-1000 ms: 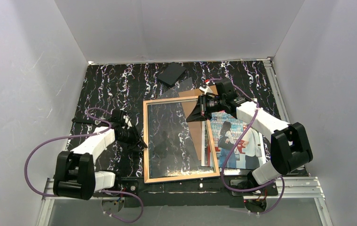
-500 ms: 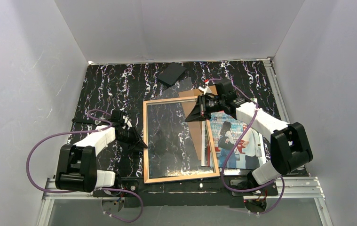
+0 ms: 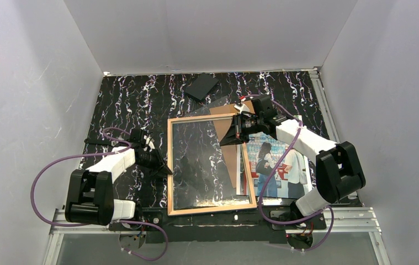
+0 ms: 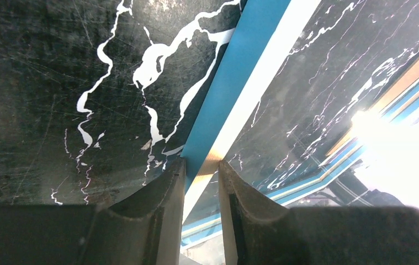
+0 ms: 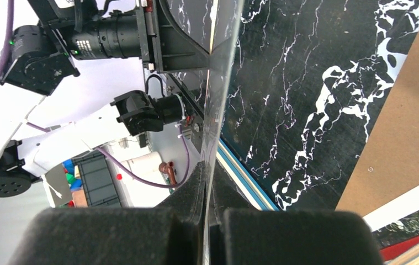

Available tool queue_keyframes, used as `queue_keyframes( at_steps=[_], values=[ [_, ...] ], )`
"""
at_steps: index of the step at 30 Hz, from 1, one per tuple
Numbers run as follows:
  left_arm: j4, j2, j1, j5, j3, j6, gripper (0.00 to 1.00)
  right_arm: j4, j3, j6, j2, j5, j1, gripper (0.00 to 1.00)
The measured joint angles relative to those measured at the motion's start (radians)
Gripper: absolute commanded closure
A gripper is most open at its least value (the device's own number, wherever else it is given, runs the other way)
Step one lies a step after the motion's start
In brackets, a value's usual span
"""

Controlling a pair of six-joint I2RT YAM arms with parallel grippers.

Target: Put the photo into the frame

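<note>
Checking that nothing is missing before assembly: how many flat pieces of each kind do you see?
frame: 1
glass pane: 1
photo: 1
brown board: 1
black slab: 1
Total: 5

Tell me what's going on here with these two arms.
They're partway through a framing job. The left hand has the left edge of the frame between its fingers, while the right hand pinches a thin clear pane over the frame's right side. The photo lies face up on the table, right of the frame, not yet inside.
</note>
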Motion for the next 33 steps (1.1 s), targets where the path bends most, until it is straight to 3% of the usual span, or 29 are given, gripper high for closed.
queue_keyframes(
  at_steps=[15, 33],
  values=[
    [-0.037, 0.001, 0.006, -0.008, 0.014, 0.038, 0.79, -0.069, 0.014, -0.07, 0.035, 0.035, 0.0, 0.99],
    [-0.059, 0.045, 0.013, 0.014, 0.042, 0.062, 0.83, -0.018, -0.047, -0.068, 0.111, 0.117, 0.002, 0.99]
  ],
)
